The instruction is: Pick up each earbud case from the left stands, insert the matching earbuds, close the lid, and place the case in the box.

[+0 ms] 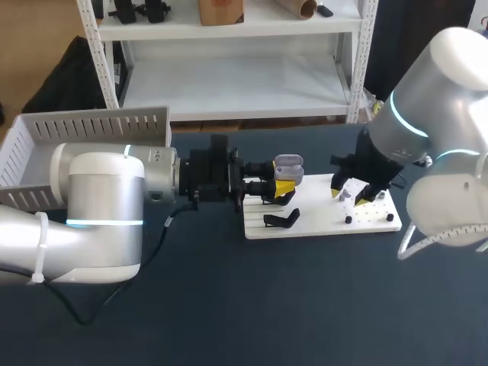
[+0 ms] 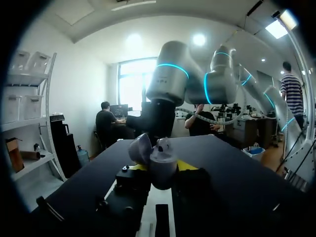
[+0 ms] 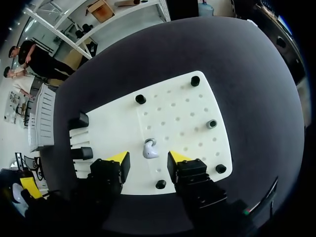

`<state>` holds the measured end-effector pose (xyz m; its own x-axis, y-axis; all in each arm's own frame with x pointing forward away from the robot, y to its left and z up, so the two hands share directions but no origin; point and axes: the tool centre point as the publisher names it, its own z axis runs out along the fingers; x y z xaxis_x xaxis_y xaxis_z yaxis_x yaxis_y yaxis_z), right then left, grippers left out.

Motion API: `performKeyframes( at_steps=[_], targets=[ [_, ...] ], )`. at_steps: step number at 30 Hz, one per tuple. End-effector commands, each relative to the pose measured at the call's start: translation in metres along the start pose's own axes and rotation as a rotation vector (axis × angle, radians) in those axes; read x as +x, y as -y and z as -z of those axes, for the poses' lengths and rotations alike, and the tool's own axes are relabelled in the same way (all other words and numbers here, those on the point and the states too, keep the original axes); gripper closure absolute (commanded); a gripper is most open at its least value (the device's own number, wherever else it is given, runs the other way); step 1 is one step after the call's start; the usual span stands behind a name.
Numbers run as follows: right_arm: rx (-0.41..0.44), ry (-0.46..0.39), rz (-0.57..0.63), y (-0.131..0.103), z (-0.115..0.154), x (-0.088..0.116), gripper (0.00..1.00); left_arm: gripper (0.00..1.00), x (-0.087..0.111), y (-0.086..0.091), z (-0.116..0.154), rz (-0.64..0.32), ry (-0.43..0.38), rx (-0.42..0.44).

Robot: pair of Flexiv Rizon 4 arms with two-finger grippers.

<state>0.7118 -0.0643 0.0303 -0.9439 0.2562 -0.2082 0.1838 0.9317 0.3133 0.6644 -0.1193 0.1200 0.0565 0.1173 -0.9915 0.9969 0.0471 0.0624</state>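
— Well, status?
— My left gripper [image 1: 282, 187] clamped the open earbud case [image 1: 288, 164] at frame centre; my right gripper [image 3: 148, 159] hung wide astride the earbud [image 3: 150, 148] on the white board [image 3: 182, 113].
— Risk?
— Off-centre closing could flick that earbud away, I judged.

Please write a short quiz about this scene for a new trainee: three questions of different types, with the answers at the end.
1. True or false: the lid of the earbud case held in the left claw is closed.
2. What lies just ahead of the open right claw? A) an earbud B) a screwdriver C) a cup
3. Fill in: the earbud rests on the white ____.
Key: 1 false, the lid stands open; 2 A; 3 board.
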Motion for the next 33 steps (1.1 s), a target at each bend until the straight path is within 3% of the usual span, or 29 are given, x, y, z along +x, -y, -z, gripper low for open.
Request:
performKeyframes(
  at_steps=[1,13,22,33],
  targets=[
    [-0.010,-0.003,0.008,-0.0009,-0.0027,-0.0022,0.52,1.00,0.0006,0.0006,-0.0002,-0.001,0.002,-0.003],
    [-0.016,-0.006,0.038,-0.0018,-0.0042,-0.0033,0.55,1.00,0.0006,0.0006,-0.0002,-0.001,0.002,-0.003],
    [-0.012,-0.004,0.030,-0.0007,-0.0052,-0.0039,0.66,1.00,0.0006,0.0006,-0.0002,-0.001,0.002,-0.003],
    [-0.003,-0.002,0.021,0.0002,-0.0053,-0.0039,0.65,1.00,0.0006,0.0006,-0.0002,-0.001,0.002,-0.003]
  ],
)
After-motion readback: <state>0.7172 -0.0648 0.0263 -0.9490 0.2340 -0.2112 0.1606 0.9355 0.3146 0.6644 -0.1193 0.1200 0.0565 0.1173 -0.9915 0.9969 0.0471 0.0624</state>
